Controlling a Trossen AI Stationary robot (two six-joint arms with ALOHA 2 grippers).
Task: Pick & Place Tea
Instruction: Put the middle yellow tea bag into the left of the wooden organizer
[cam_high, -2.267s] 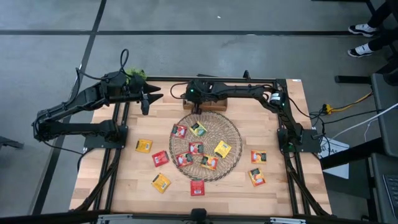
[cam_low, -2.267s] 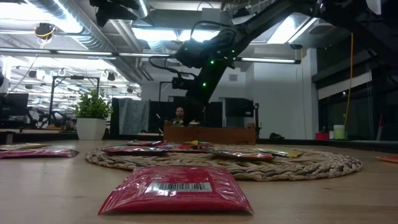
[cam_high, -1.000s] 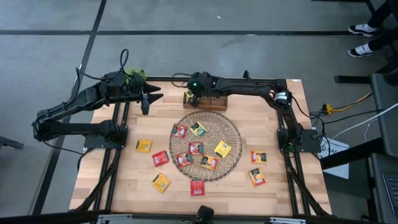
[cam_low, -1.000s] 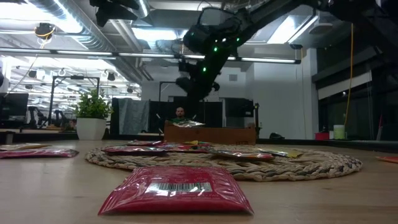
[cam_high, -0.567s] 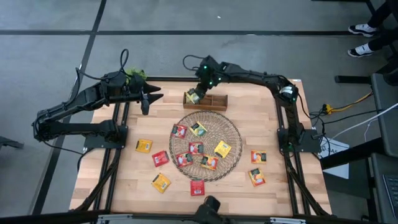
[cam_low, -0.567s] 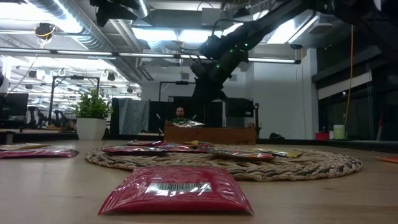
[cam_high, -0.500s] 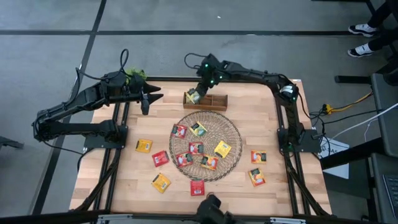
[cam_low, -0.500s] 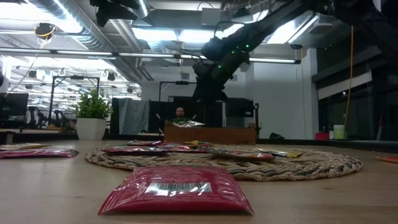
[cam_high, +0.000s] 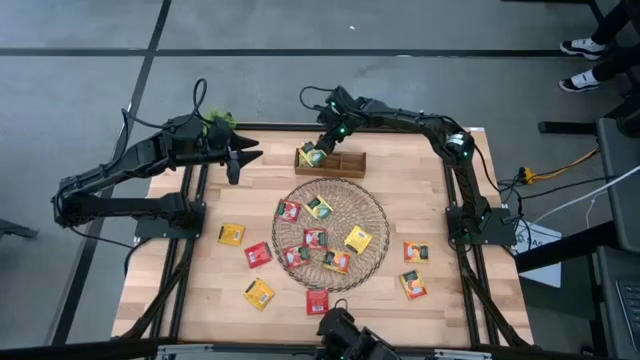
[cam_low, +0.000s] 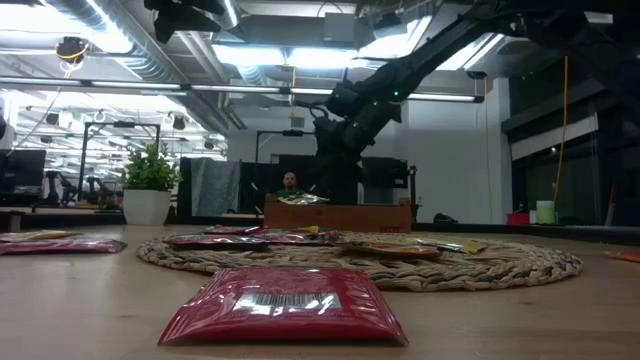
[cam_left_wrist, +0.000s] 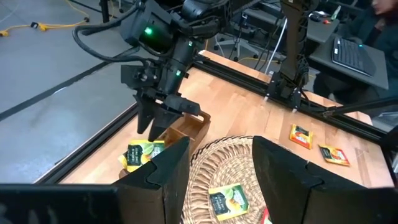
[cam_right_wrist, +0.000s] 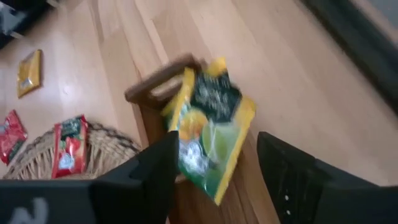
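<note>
The right gripper (cam_high: 322, 146) hangs over the wooden box (cam_high: 331, 161) at the far side of the tabletop (cam_high: 440, 220), and its two fingers stand partly open with a yellow tea bag between them. That yellow tea bag (cam_right_wrist: 210, 127) lies on the left end of the box, leaning half over the edge and not fully inside. So this step looks like the drop, and it isn't done yet. The other tea bags wait: several on the round wicker mat (cam_high: 372, 205) in the middle, like the yellow one (cam_high: 357, 239), and more on the bare wood to the left, right and near side, like the red one (cam_high: 317, 301). The next move probably calls for closing on the bag at the box and setting it fully inside. The left gripper (cam_left_wrist: 214, 167) waits at the far left, its fingers open and empty.
</note>
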